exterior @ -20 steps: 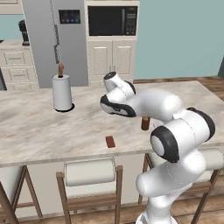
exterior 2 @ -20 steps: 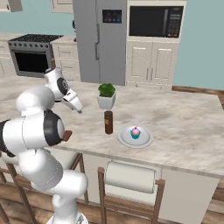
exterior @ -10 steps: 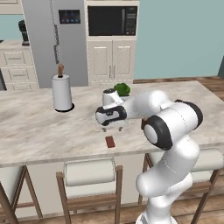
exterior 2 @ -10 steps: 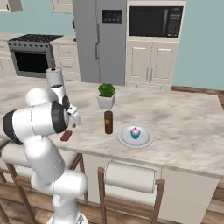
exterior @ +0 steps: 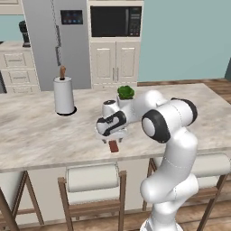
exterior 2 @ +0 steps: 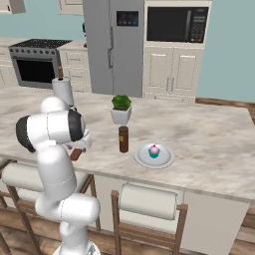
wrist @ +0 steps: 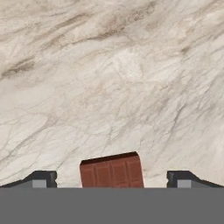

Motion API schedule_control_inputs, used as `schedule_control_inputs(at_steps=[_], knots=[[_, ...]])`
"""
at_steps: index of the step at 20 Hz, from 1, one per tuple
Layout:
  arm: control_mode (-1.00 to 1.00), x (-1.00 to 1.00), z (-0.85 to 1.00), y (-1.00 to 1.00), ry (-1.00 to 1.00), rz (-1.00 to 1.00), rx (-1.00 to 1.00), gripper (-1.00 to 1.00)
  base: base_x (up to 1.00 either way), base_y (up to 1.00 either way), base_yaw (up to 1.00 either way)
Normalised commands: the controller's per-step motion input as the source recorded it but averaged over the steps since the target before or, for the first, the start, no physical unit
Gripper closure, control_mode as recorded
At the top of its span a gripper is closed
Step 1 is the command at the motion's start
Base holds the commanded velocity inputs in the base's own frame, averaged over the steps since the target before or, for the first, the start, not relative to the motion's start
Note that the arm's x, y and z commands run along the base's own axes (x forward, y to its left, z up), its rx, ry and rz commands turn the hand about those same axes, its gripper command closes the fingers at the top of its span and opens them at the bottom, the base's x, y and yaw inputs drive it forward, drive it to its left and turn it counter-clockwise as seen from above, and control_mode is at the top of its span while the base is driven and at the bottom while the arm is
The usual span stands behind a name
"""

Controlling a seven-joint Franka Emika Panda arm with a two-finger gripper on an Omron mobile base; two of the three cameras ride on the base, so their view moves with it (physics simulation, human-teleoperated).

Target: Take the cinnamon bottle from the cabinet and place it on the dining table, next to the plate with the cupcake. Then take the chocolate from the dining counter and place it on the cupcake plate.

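The chocolate (wrist: 112, 170) is a small brown ribbed bar lying flat on the marble counter; it also shows near the front edge as a chocolate (exterior: 113, 146) and chocolate (exterior 2: 75, 155). My gripper (wrist: 112, 179) hangs just above it, open, with one fingertip (wrist: 41, 178) on each side of the bar. The brown cinnamon bottle (exterior 2: 123, 139) stands upright beside the grey plate (exterior 2: 166, 159) that holds the pink cupcake (exterior 2: 154, 151).
A potted plant (exterior 2: 121, 109) stands behind the bottle. A paper towel roll (exterior: 64, 94) stands at the counter's back left. Stools (exterior: 93, 178) line the counter's front edge. The marble counter (exterior: 36, 135) spreads wide to the left.
The arm has swung down and toward the counter's front edge, bringing the open gripper over the chocolate bar. Bottle, plate and cupcake have not moved.
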Motion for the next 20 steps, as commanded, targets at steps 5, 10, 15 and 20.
schedule_control_inputs(at_steps=[5,10,15,20], knots=[[-1.00,0.00,-0.33,0.01,0.00,0.00,0.00,-1.00,0.00,0.00,0.00],[-1.00,-0.08,-0.37,0.00,0.00,0.00,0.00,-1.00,0.00,0.00,0.00],[-1.00,-0.27,-0.37,0.00,0.00,0.00,0.00,1.00,0.00,0.00,0.00],[-1.00,-0.32,-0.21,-0.04,0.00,0.00,0.00,1.00,0.00,0.00,0.00]])
